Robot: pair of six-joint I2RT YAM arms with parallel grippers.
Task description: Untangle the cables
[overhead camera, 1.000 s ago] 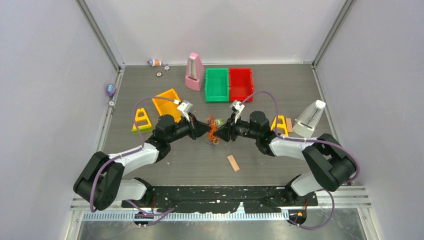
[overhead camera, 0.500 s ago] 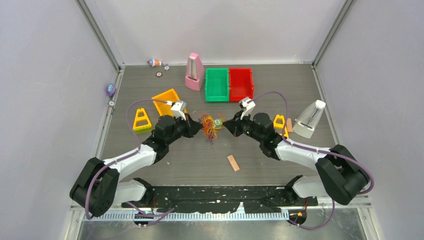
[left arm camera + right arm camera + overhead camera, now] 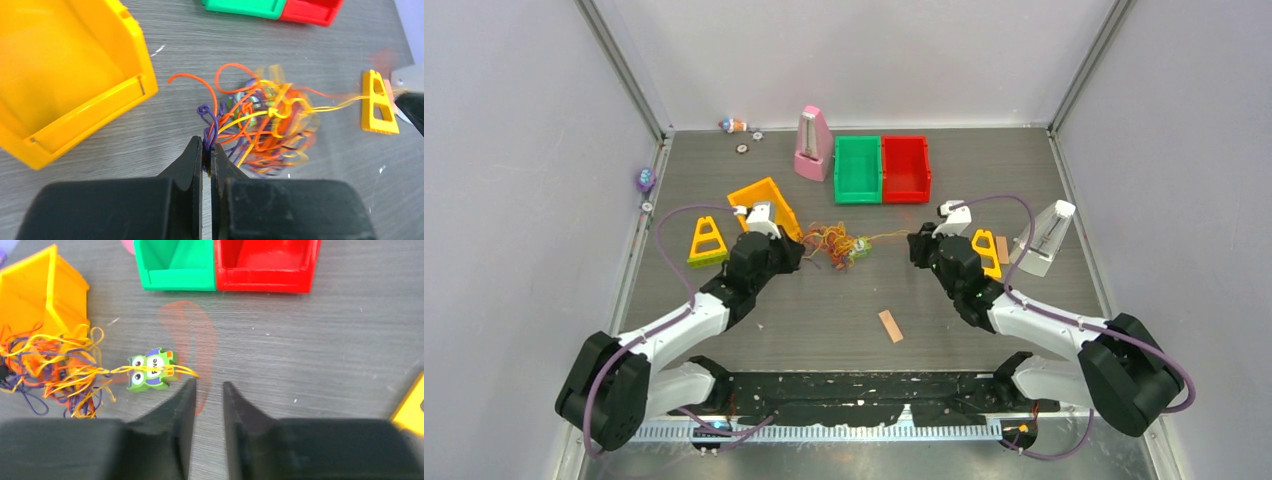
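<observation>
The cables [image 3: 832, 243] are a loose tangle of thin orange, yellow and purple strands held up off the table between the arms. My left gripper [image 3: 798, 251] is shut on a few purple and orange strands at the tangle's near edge [image 3: 206, 150]; the rest of the cables [image 3: 260, 120] fan out beyond its tips. My right gripper [image 3: 915, 245] stands to the right of the tangle, its jaws a little apart [image 3: 208, 387]. A blurred orange strand runs toward that gap. Yellow strands from the cables [image 3: 55, 365] end beside its left fingertip [image 3: 189, 386].
A small green owl toy [image 3: 150, 371] lies under the yellow strands. An orange bin [image 3: 764, 205] is by the left gripper. Green [image 3: 857, 168] and red [image 3: 906, 168] bins stand behind. Yellow triangles [image 3: 708, 240] [image 3: 986, 250], a white metronome [image 3: 1046, 238] and a wooden block [image 3: 890, 325] are nearby.
Both grippers have drawn apart, the left dragging the tangle left and back. The right gripper pulled away to the right, stretching out yellow strands, and its jaws have parted.
</observation>
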